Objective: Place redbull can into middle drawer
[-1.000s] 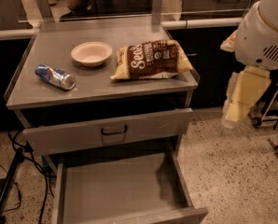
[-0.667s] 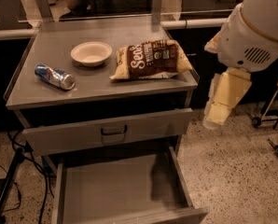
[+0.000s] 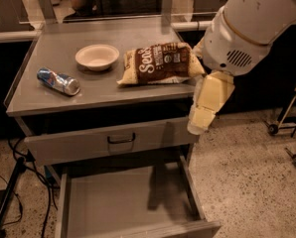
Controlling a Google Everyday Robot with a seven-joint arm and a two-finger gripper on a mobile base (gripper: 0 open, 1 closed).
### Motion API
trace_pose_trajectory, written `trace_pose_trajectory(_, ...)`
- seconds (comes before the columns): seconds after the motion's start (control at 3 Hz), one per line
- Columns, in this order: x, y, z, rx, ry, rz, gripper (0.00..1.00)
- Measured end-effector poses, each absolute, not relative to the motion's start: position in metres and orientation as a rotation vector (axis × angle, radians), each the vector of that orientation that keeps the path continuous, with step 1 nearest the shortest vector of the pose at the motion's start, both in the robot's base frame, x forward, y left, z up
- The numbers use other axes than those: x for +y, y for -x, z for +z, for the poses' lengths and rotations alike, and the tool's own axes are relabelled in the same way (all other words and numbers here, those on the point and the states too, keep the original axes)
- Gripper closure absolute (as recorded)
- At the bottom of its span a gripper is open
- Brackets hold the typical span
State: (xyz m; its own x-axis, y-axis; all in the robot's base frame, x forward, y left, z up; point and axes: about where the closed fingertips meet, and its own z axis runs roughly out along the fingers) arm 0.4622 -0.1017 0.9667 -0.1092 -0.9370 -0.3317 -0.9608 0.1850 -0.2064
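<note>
Redbull can lies on its side on the cabinet top, at approx 9 o'clock of the surface, near that edge, shiny end pointing to 4 o'clock. White bowl sits upright at 1 o'clock of the can, close but not touching. Chip bag lies flat at 3 o'clock of the bowl, just beside it. Below the top, a drawer front w/ dark loop handle is pushed in. Under that, the middle drawer is pulled out toward 6 o'clock, flat floor showing w/ a dark shadow across it. Gripper hangs at 4 o'clock of the chip bag, just off the cabinet's edge, higher than the cabinet top, tipped down toward 7 o'clock. The claw is wide open. It is well apart from the can, w/ bowl & bag btwn them.
</note>
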Motion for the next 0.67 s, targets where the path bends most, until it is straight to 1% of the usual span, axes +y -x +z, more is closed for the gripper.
trace_pose_trajectory(0.33, -0.092, -0.467, 0.963, 2.072, 1.782, 0.099, 0.00)
trace_pose_trajectory(0.67, -0.080, -0.489, 0.957, 2.086, 1.760, 0.074, 0.00)
